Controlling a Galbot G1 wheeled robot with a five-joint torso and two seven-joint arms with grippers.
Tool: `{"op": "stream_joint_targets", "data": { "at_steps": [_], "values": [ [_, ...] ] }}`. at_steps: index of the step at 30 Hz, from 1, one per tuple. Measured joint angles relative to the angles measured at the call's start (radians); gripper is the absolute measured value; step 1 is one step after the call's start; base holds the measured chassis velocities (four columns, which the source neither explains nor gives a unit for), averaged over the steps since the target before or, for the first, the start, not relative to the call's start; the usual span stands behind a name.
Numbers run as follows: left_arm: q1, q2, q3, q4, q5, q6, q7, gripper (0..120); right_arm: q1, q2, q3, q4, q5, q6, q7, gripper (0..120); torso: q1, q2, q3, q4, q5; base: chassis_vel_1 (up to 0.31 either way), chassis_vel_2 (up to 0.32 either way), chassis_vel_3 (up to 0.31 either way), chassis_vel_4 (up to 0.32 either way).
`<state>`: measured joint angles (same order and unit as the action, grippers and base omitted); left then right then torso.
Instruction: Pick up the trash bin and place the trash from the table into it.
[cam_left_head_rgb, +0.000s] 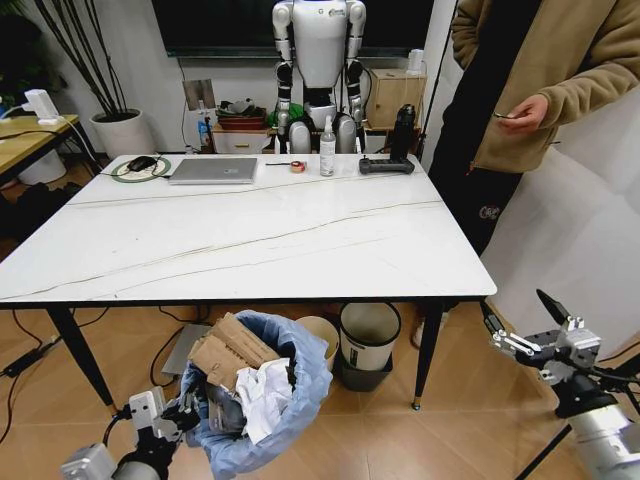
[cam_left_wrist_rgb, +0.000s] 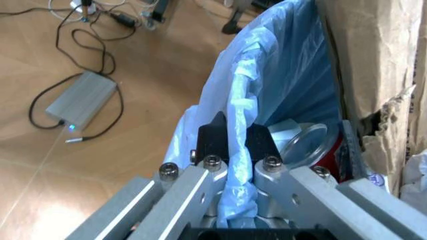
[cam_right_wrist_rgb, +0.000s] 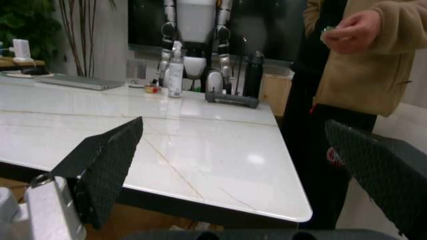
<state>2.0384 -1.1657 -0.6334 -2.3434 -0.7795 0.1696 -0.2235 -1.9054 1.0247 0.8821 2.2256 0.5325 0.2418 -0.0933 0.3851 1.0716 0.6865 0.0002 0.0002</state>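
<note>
1. Down low, in front of the desk (cam_left_head_rgb: 250, 240), the left gripper (cam_left_wrist_rgb: 230, 132) has its fingers clenched on the blue bag rim of the bin (cam_left_head_rgb: 270, 400).
2. Inside the bin lie torn cardboard (cam_left_head_rgb: 228, 352), white tissue (cam_left_head_rgb: 265, 395) and what looks like a red can (cam_left_wrist_rgb: 313, 147).
3. The right gripper (cam_left_head_rgb: 525, 325) hangs by the desk's right corner, fingers spread, grasping nothing.
4. A laptop (cam_left_head_rgb: 213, 170) and spray bottle (cam_left_head_rgb: 327, 148) stand at the far edge.

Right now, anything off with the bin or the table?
The bin is overstuffed: torn cardboard and white tissue stick up past its rim. The left tool holds it low beside the table by a pinch of blue liner alone. The right tool is open.
</note>
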Motion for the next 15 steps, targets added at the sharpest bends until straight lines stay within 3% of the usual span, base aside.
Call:
{"op": "stream_joint_targets", "data": {
  "at_steps": [7, 15],
  "values": [
    [-0.03, -0.015, 0.033, 0.081, 0.016, -0.024, -0.027, 0, 0.007, -0.001, -0.007, -0.001, 0.001, 0.0, 0.001, 100, 0.0, 0.0, 0.0, -0.0001, -0.0003, 0.0, 0.0, 0.0, 0.0],
    [-0.05, -0.023, 0.024, 0.097, 0.018, -0.024, -0.031, 0, 0.009, -0.003, -0.011, -0.003, 0.003, -0.001, 0.002, 100, 0.0, -0.001, 0.0, -0.0002, -0.0003, 0.0, 0.0, 0.0, 0.0]
  ]
}}
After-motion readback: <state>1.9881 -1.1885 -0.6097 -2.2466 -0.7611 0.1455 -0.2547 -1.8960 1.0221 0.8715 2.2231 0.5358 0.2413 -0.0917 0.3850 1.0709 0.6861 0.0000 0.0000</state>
